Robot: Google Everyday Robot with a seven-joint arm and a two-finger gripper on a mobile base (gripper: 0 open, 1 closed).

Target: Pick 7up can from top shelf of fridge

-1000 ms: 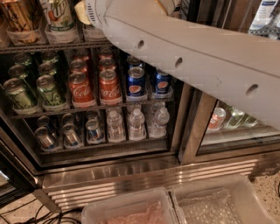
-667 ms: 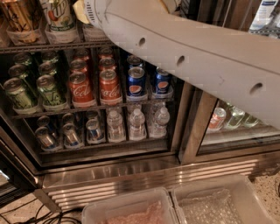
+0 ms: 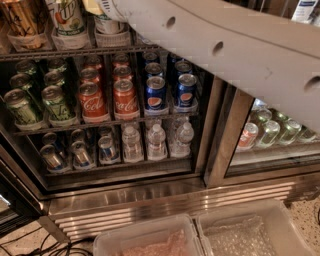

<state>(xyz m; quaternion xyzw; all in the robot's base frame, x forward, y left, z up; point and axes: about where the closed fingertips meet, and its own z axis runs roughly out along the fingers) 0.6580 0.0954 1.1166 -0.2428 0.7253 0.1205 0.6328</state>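
The arm (image 3: pixel 225 55) has lifted and slid toward the upper right over the last second. The round holes along its white shell sit higher in the view than they did. More of the middle rack now shows beneath it, including the back of the Pepsi cans (image 3: pixel 156 95) and the door post beside them.

The shelves and cans line up as before, so the arm moved and the camera did not. The gripper (image 3: pixel 100 6) is at the far end of the arm, at the upper edge of the view. It is up at the level of the top shelf (image 3: pixel 75 51) and just to the right of the 7up can (image 3: pixel 67 17). Most of it is cut off, so whether it is released or clenched cannot be told.

The 7up can has not shifted. It stands upright in its clear tray on the top shelf of the fridge (image 3: pixel 125 192), between a gold can (image 3: pixel 22 20) on its left and another tray with a can (image 3: pixel 107 27) on its right. The Coca-Cola cans (image 3: pixel 125 100) and the dark-green cans (image 3: pixel 57 102) one rack lower are undisturbed.

The rise looks like the gripper moving up and away. Judged from this, the pick is past its approach and the can is not yet taken. The neighbouring can sits close, which leaves little room on that side.
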